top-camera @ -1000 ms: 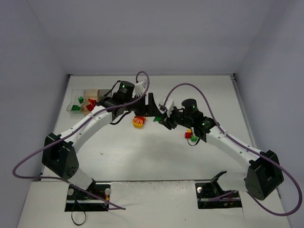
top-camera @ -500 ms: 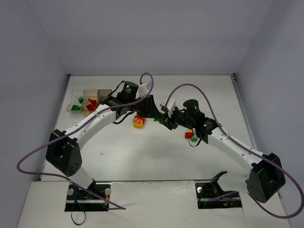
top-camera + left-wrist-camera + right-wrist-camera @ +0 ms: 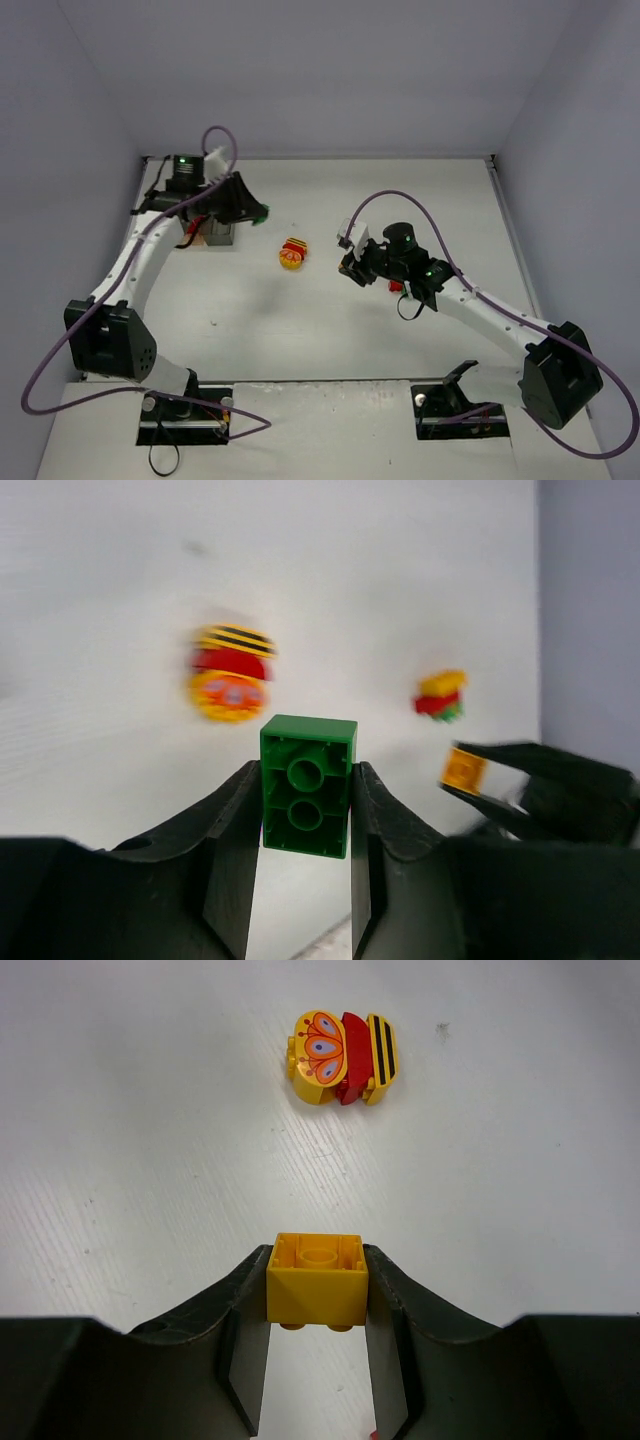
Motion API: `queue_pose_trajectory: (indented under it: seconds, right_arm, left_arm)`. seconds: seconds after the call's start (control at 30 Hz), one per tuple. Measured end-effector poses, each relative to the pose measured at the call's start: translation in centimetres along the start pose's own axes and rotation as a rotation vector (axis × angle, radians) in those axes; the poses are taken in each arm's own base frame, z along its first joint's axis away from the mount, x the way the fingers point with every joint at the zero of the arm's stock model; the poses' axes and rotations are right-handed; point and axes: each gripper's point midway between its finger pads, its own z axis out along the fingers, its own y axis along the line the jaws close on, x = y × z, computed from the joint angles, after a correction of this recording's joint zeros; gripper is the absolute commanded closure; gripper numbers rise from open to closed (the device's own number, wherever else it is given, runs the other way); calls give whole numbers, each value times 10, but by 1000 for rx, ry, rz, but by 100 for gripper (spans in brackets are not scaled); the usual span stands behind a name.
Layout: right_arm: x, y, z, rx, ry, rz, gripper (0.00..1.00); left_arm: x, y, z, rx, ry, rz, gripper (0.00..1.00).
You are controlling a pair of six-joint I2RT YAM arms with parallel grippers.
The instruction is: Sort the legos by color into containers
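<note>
Nearest my bases, a small red, yellow and green clump (image 3: 396,287) sits on the tabletop (image 3: 300,325) right beside my right forearm. Just past it, my right claw (image 3: 318,1305) is closed tight on one yellow brick (image 3: 318,1278), pinched by its sides with the studs facing down. Farther out at mid-table lies a second clump (image 3: 292,255): a yellow piece with a printed face, a red piece and a black-striped yellow piece stuck together. My left claw (image 3: 305,805) is farthest, at the far left, closed narrowly on one green brick (image 3: 307,785), whose hollow underside faces the wrist camera. It hangs just beside the containers (image 3: 220,236), where I can make out only the dark box and part of the middle box with red bricks because my arm covers the rest. That makes two loose clumps and two single bricks, one in each claw. A second ago both claws met at mid-table just beyond the striped clump, my left claw stood wide open, and the green brick sat between them. Since then my left arm has swung out to the far left with it, my right claw has barely shifted, and both clumps lie where they were.
</note>
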Motion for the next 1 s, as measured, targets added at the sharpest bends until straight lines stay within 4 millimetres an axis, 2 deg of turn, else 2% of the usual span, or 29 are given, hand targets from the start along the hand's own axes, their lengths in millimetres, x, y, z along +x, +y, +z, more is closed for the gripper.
queue_pose_trajectory:
  seconds: [0.17,0.27,0.37,0.43,0.53,0.57,0.63,0.77,0.87,0.97,1.0]
  right_arm:
    - [1,0,0,1,4,1,92]
    - [1,0,0,-1,3,2,92]
    - [1,1,0,-6,2,6,92]
    - [0,3,0,-12,-1,8,92]
    - [0,4,0,-21,-4,10,92]
    - [-1,5,0,-24,-5,10,92]
    - [-1,5,0,-27,-6,12,92]
    - [-1,6,0,-29,-8,13,92]
    - [-1,6,0,-30,-8,13,92]
    - [-1,6,0,-29,-8,15,92]
    - [-1,6,0,-29,-8,16,92]
  left_arm:
    - [-53,102,-65,-400,-205,-50,100]
    - [-69,158,-99,-636,-278,-71,100]
    - [-85,210,-125,-834,-302,-96,100]
    - [-97,241,-132,-914,-303,-112,100]
    - [-107,286,-134,-987,-286,-148,88]
    - [-109,301,-134,-1006,-274,-161,88]
    - [-113,323,-130,-1029,-252,-181,86]
    - [-118,349,-111,-1032,-216,-192,73]
    - [-110,359,-98,-1025,-178,-201,69]
    - [-108,360,-92,-1008,-163,-198,67]
    - [-109,359,-92,-1004,-165,-197,62]
